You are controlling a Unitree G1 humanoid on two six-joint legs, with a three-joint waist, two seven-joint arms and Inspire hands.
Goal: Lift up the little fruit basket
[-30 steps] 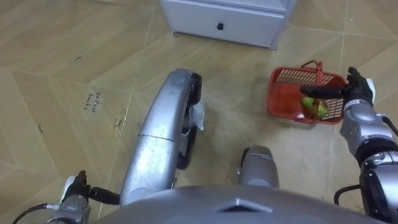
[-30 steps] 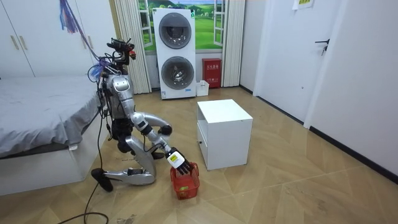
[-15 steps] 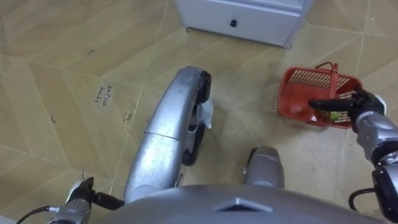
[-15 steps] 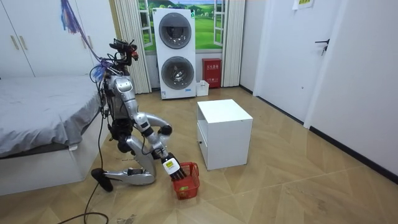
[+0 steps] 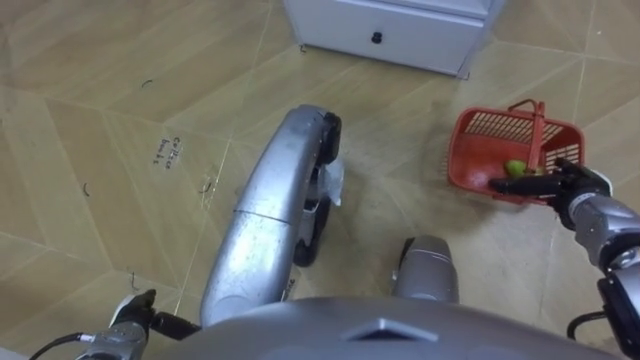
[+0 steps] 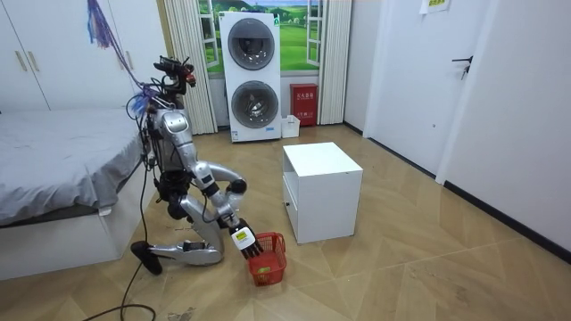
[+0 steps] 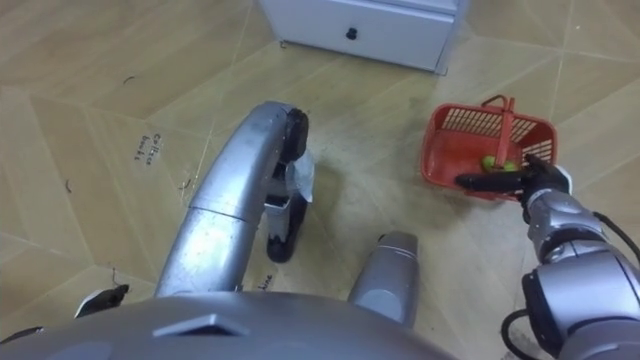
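The left hand [image 5: 124,322] is low at the near left; it is open. The red fruit basket [image 5: 482,150] sits on the floor [image 5: 120,80] at the right. The right hand [image 5: 562,185] lies wide and flat at its near edge, holding nothing. It could miss the handle [image 5: 538,125] and tip the basket.

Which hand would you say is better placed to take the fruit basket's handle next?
Right: the right hand is at the fruit basket's near rim, fingers straight; the left hand sits far off at lower left.
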